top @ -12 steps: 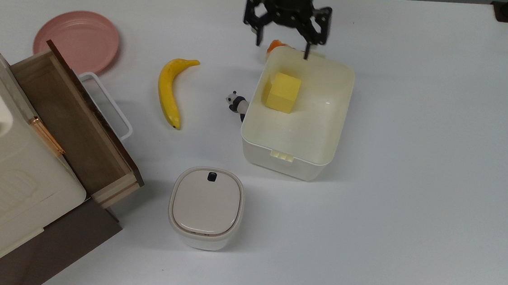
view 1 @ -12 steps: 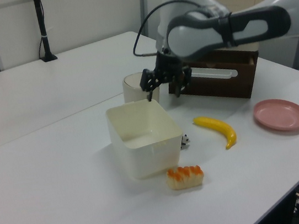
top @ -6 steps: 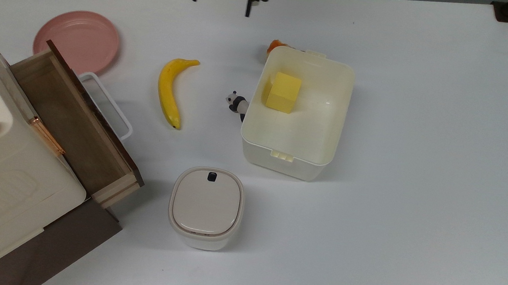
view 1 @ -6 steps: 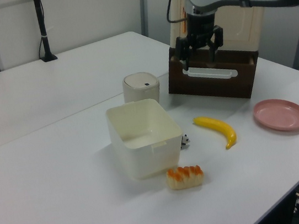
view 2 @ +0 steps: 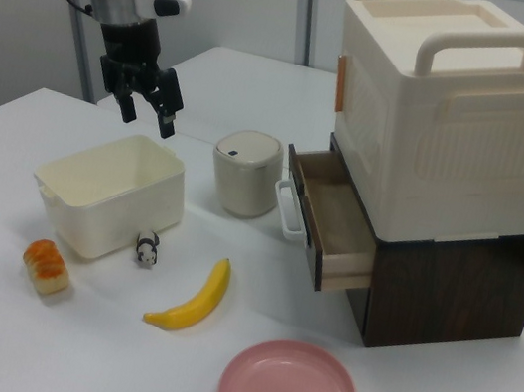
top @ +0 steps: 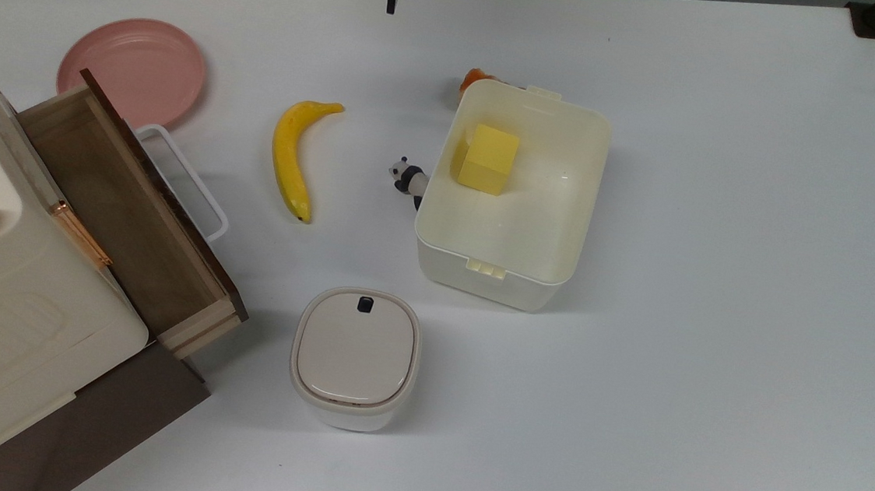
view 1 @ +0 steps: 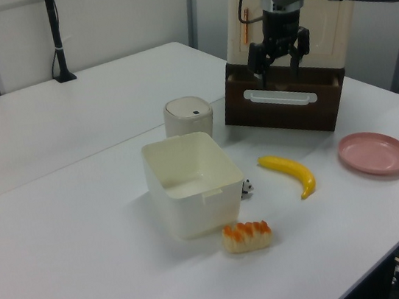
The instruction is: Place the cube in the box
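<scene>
Cube (top: 485,158) rests inside the box (top: 583,210) in the top view, against the wall nearest the top view's left, on a white worktop (top: 714,298). From the left view, the gripper (view 1: 278,53) hangs high above the table, jaws apart and empty. From the right view, the gripper (view 2: 148,95) is above and behind the box (view 2: 116,194), so the task looks done and the arm best keeps clear of its rim.

I see a banana (top: 291,157), pink plate (top: 133,70), small panda figure (top: 405,177), orange-topped sushi piece (view 1: 246,236), lidded container (top: 354,357) and open wooden drawer (top: 124,205) on the white counter (top: 714,298).
</scene>
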Controlling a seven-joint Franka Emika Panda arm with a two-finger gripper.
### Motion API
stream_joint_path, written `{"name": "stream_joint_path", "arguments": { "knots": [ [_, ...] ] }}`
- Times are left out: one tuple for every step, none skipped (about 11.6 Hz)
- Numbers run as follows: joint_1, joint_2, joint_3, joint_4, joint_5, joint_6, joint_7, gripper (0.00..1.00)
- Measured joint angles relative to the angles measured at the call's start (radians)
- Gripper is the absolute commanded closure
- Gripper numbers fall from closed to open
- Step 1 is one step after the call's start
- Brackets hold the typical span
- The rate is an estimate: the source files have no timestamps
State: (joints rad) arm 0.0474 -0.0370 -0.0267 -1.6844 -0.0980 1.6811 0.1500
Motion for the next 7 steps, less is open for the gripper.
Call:
{"name": "stream_joint_path", "arguments": {
  "knots": [
    [0.000, 0.004, 0.000, 0.000, 0.008, 0.000, -0.002, 0.00],
    [0.002, 0.009, 0.000, 0.000, 0.013, 0.000, -0.003, 0.00],
    [0.006, 0.020, 0.000, 0.000, 0.015, 0.000, -0.003, 0.00],
    [0.010, 0.031, 0.001, 0.000, 0.015, 0.000, -0.003, 0.00],
    [0.011, 0.038, 0.001, 0.001, 0.015, 0.000, -0.003, 0.00],
    [0.011, 0.041, 0.001, 0.002, 0.015, 0.000, -0.004, 0.00],
    [0.011, 0.041, 0.001, 0.003, 0.015, 0.000, -0.004, 0.00]
  ]
}}
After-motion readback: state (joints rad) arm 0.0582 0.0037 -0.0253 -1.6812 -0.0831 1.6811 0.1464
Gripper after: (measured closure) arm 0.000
